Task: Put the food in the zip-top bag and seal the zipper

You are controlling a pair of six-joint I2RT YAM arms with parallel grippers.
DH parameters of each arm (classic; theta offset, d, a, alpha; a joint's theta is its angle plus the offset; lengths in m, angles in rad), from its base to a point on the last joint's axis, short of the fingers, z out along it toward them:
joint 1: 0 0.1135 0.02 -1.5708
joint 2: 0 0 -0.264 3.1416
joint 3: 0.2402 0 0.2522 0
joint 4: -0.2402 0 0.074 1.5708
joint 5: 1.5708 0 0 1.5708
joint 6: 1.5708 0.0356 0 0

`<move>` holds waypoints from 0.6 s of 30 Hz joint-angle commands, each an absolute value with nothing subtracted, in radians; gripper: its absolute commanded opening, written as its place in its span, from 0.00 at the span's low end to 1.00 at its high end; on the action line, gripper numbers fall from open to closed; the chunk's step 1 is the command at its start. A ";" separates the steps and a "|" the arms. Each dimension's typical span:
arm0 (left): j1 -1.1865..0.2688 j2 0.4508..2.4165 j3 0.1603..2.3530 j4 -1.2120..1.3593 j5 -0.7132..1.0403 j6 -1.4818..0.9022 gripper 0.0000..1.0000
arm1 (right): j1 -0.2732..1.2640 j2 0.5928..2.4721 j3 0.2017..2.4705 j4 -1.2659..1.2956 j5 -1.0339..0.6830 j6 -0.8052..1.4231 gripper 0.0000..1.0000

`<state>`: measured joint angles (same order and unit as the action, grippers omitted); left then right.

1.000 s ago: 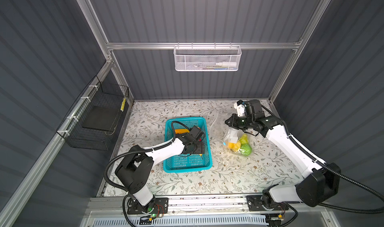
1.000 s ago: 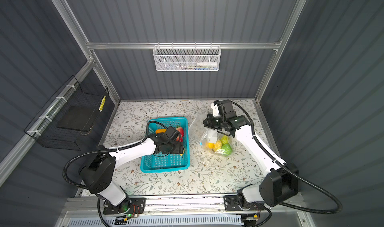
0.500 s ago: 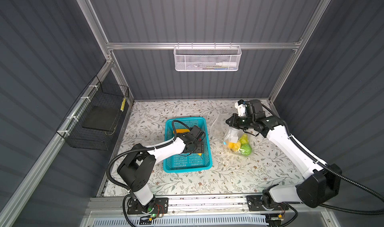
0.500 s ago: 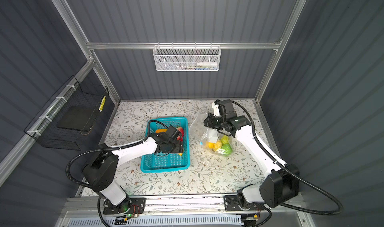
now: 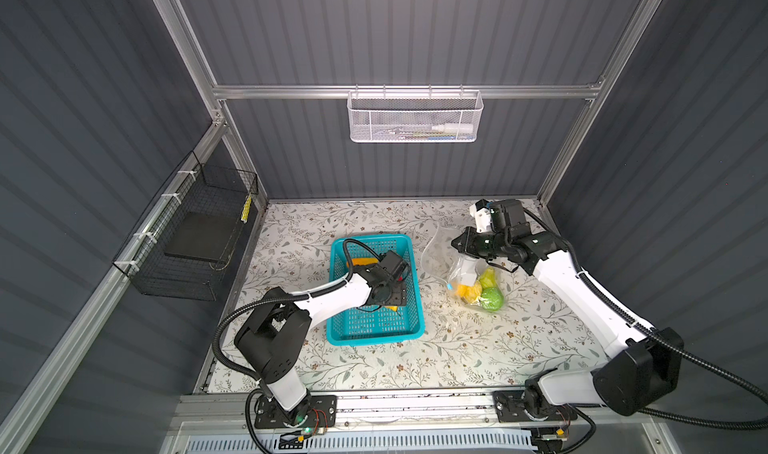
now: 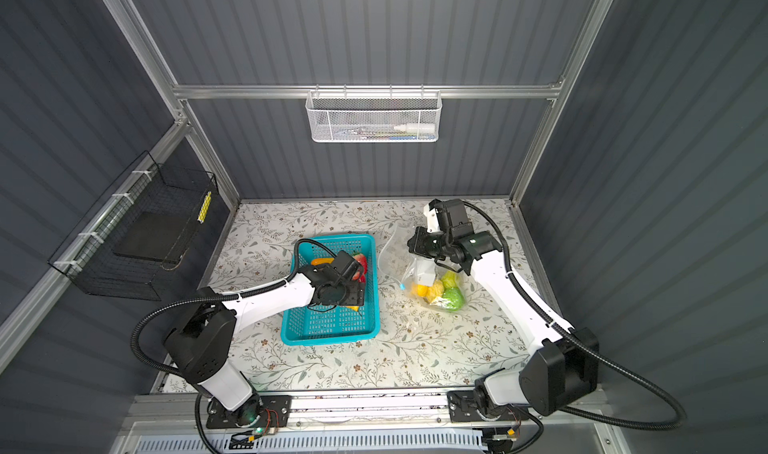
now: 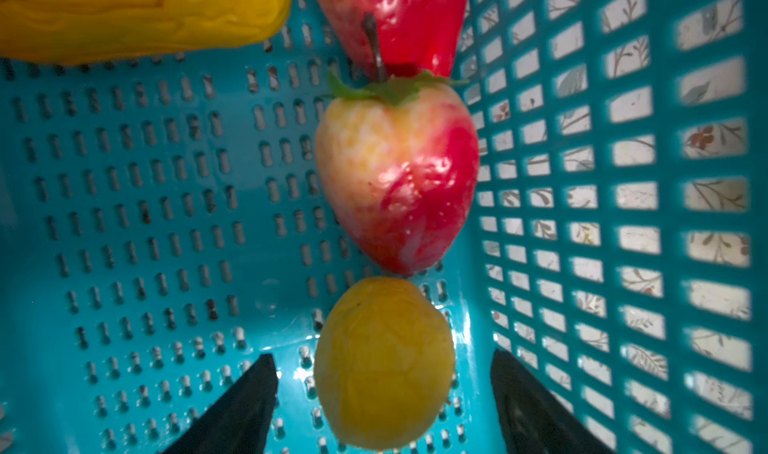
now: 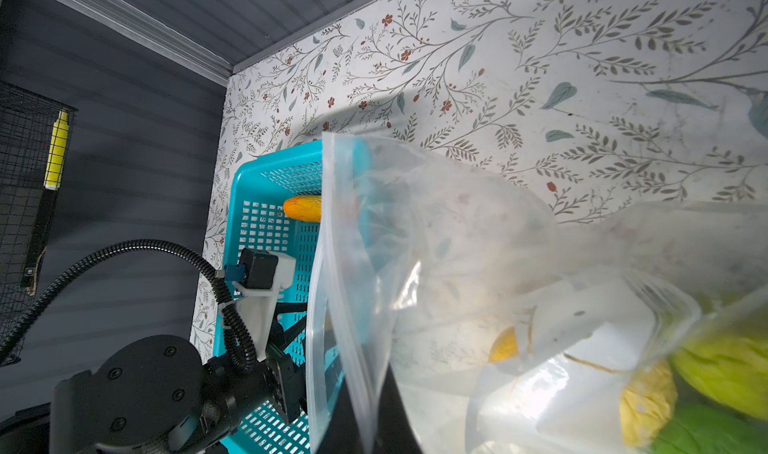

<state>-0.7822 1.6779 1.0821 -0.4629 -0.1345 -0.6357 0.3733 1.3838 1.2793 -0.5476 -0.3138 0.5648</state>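
the left gripper (image 7: 382, 354) is held wide apart in the teal basket (image 5: 374, 340), with a yellow fruit (image 7: 382, 373) set between its fingers (image 7: 245, 406) but not touched. two strawberries (image 7: 397, 182) and an orange oblong (image 7: 137, 11) are seen there too. the zip-top bag (image 5: 436, 252), with green and yellow fruits (image 5: 488, 296) inside, is pinched tight at its top edge by the right gripper (image 5: 459, 245), beside the basket.

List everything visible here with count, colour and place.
Teal perforated plastic basket: one, teal, floral table centre.
Toy strawberries: two, red, in basket.
Oblong toy fruit: one, orange, in basket.
Oval toy fruit: one, yellow, in basket.
Clear zip-top bag: one, clear, right of basket.
Bagged toy fruits: at least three, green and yellow.
White wire basket: one, back wall.
Black wire basket: one, left wall.
Left gripper: open, straddling yellow fruit.
Right gripper: shut on bag.
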 commanded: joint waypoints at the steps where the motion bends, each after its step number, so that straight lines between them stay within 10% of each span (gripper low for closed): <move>1: -0.782 1.669 1.094 -0.433 -0.082 -0.633 0.84 | 0.376 1.361 1.278 -0.555 -0.309 0.565 0.00; 18: -0.782 1.735 1.061 -0.410 -0.089 -0.645 0.84 | 0.376 1.350 1.275 -0.561 -0.304 0.564 0.00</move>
<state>-0.7822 1.7176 1.0771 -0.4026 -0.0925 -0.6369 0.3733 1.3808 1.2793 -0.5495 -0.3126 0.5648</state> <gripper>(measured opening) 0.836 0.049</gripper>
